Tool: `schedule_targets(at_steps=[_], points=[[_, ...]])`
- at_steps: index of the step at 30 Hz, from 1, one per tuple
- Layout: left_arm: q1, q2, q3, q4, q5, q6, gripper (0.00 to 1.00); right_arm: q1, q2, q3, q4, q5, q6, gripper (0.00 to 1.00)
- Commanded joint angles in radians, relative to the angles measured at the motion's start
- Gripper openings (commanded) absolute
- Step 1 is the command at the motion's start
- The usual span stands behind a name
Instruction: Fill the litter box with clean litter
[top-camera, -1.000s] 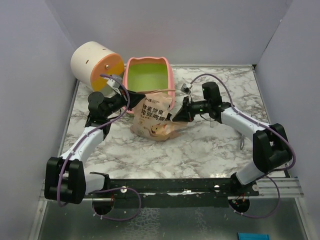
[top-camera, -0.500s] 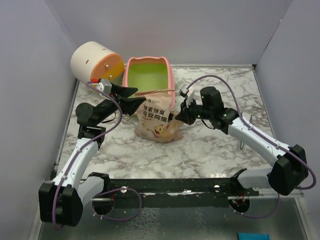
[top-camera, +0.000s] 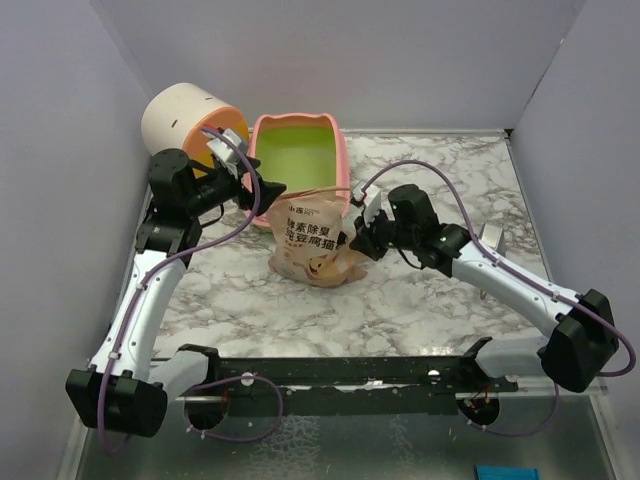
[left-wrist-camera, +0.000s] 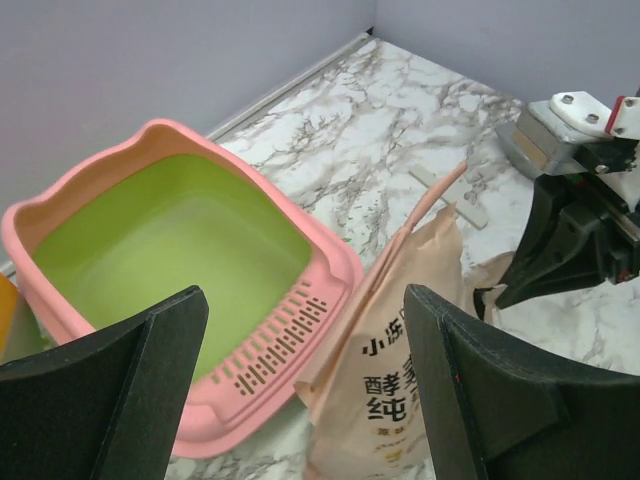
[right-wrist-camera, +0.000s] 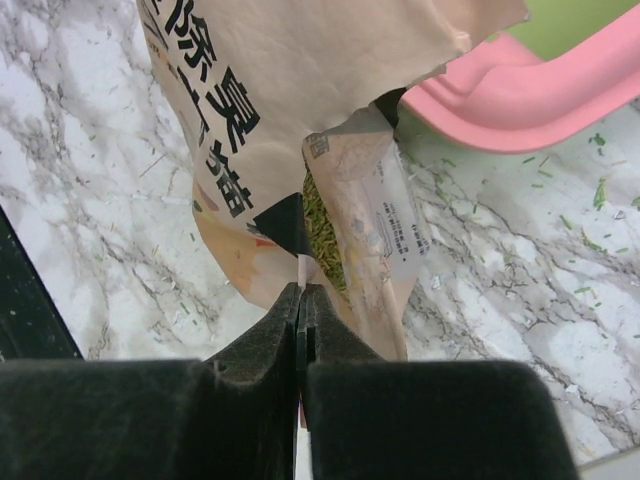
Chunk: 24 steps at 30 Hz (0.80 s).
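The pink litter box (top-camera: 296, 128), lime-green inside (left-wrist-camera: 170, 235), stands at the back of the table with its slotted ledge (left-wrist-camera: 270, 345) toward me. A tan printed pouch (top-camera: 312, 238) leans against its near end. My left gripper (top-camera: 262, 190) hangs open above the ledge and the pouch top (left-wrist-camera: 400, 360), with nothing between its fingers. My right gripper (right-wrist-camera: 300, 292) is shut on a lower corner flap of the pouch (right-wrist-camera: 300, 110). Clean litter (right-wrist-camera: 320, 235) shows as greenish granules through a gap in the pouch. No litter shows in the box.
A cream-and-orange cylinder (top-camera: 185, 125) lies at the back left, right behind my left arm. A grey metal object (top-camera: 491, 237) lies beside my right forearm. Stray green bits (right-wrist-camera: 598, 192) dot the marble near the box corner (right-wrist-camera: 520, 80). Grey walls close three sides.
My left gripper has opened, let go of the pouch top and risen back toward the cylinder. The right gripper has stayed shut on the pouch and shifted slightly toward me.
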Motion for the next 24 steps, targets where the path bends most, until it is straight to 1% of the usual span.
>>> schedule_targets(at_steps=[1,3,6,8,10,12,14,17,19,20,21,24], points=[[-0.011,0.044,0.094,-0.180,0.052,0.206,0.81,0.024,-0.052,-0.035,-0.059,0.005,0.015,0.01],[-0.015,0.080,0.121,-0.206,0.138,0.274,0.81,0.026,-0.057,-0.029,-0.070,-0.002,0.016,0.01],[-0.034,0.168,0.208,-0.335,0.208,0.397,0.79,0.029,-0.064,-0.016,-0.087,-0.001,0.015,0.01],[-0.062,0.221,0.256,-0.418,0.228,0.458,0.79,0.029,-0.067,-0.002,-0.104,0.001,0.011,0.01],[-0.098,0.258,0.287,-0.492,0.221,0.515,0.79,0.031,-0.069,0.010,-0.117,0.007,0.006,0.01],[-0.136,0.281,0.300,-0.538,0.172,0.563,0.79,0.031,-0.068,0.023,-0.129,0.010,-0.004,0.01],[-0.162,0.309,0.303,-0.570,0.124,0.596,0.79,0.031,-0.065,0.033,-0.135,0.006,-0.009,0.01],[-0.181,0.329,0.294,-0.586,0.114,0.612,0.78,0.031,-0.057,0.047,-0.143,0.006,-0.015,0.01],[-0.193,0.333,0.289,-0.588,0.113,0.618,0.73,0.031,-0.050,0.055,-0.146,0.012,-0.017,0.01],[-0.198,0.332,0.284,-0.587,0.107,0.623,0.69,0.031,-0.048,0.059,-0.148,0.016,-0.018,0.01],[-0.206,0.327,0.277,-0.582,0.093,0.628,0.63,0.031,-0.046,0.062,-0.149,0.019,-0.017,0.01],[-0.235,0.256,0.193,-0.482,0.037,0.603,0.35,0.030,-0.045,0.068,-0.149,0.022,-0.015,0.01]])
